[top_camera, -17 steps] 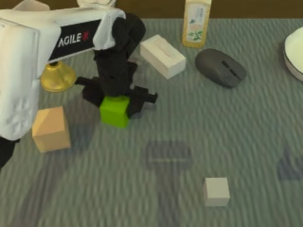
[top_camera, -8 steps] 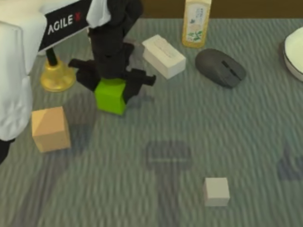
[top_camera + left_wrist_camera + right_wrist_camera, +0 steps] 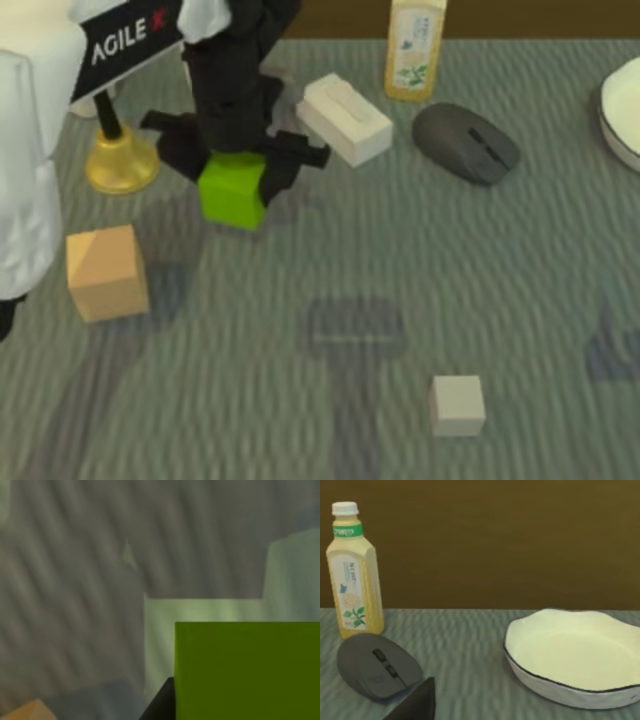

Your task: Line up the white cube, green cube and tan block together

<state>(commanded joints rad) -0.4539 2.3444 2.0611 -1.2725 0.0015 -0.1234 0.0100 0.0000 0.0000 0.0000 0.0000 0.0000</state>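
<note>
Top view, left to right: tan block (image 3: pixel 106 271) sitting below-left of the left gripper (image 3: pixel 236 172); jaws clamping the green cube (image 3: pixel 233 192) by opposite flat faces, lifting it off the counter (image 3: pixel 420 250). Cube judged rigid, light, smooth-sided, possibly slippery. White cube (image 3: pixel 457 404) lying well away, lower right. Right arm's jaws: cannot tell.

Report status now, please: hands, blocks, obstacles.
Left hand shut on bright lime-green cube, near brass bell. Right hand not in view. Pale tan wooden block and small off-white cube untouched, far apart.
</note>
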